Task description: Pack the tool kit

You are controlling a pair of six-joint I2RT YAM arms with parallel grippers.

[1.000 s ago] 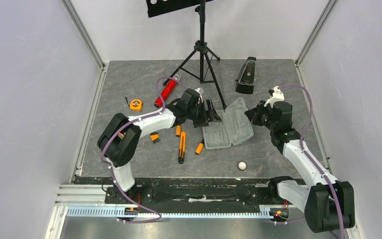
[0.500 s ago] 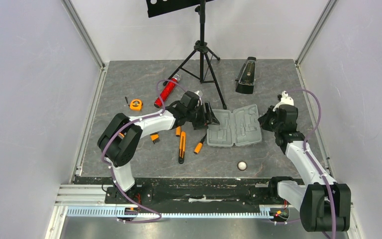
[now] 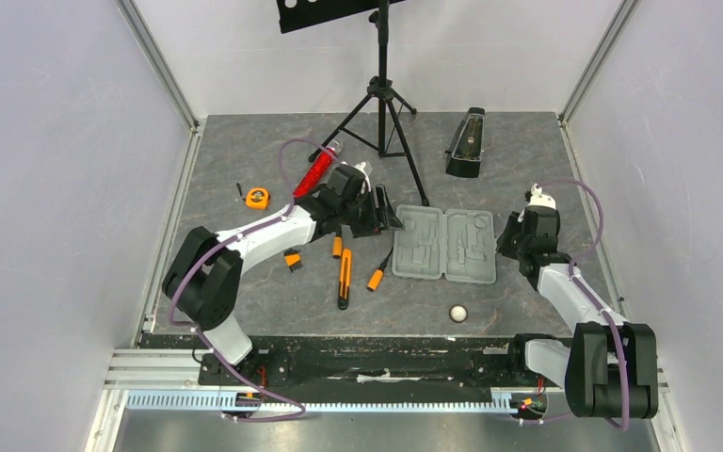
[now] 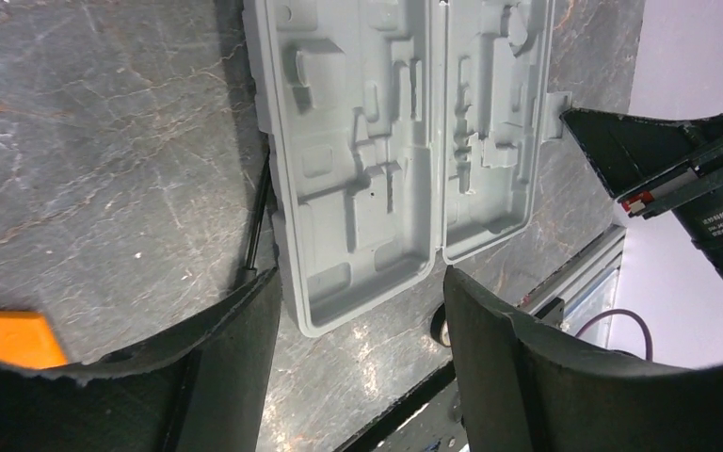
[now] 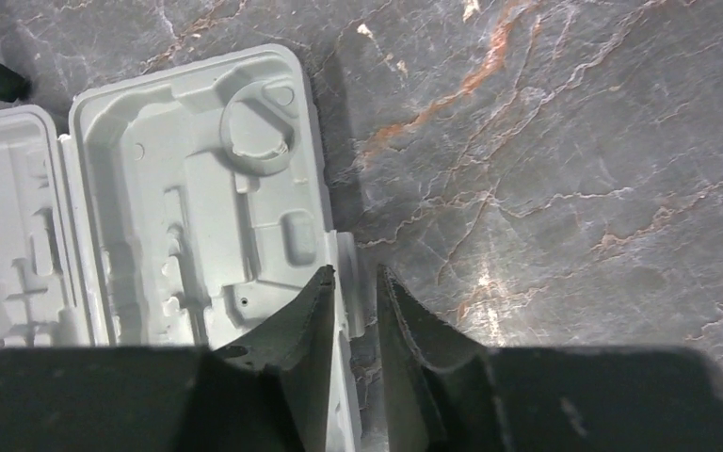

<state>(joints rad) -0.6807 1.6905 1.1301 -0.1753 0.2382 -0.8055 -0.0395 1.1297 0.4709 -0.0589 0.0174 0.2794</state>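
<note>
1. The grey tool case lies open and flat on the dark table between the two arms, its recesses empty.
2. The right gripper straddles the latch tab on the case's right edge, jaws narrowly apart and seemingly loose.
3. The left gripper hangs over the case's left edge, spread wide and holding nothing.
4. The orange knife lies just left of the case, and the tape measure lies farther off.
5. To my eye, each tool should be matched to its own recess. The tape measure suits the round recess.

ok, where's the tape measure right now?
Top view: the tape measure lies at the far left, just left of the red cylinder and well away from the open case.
</note>
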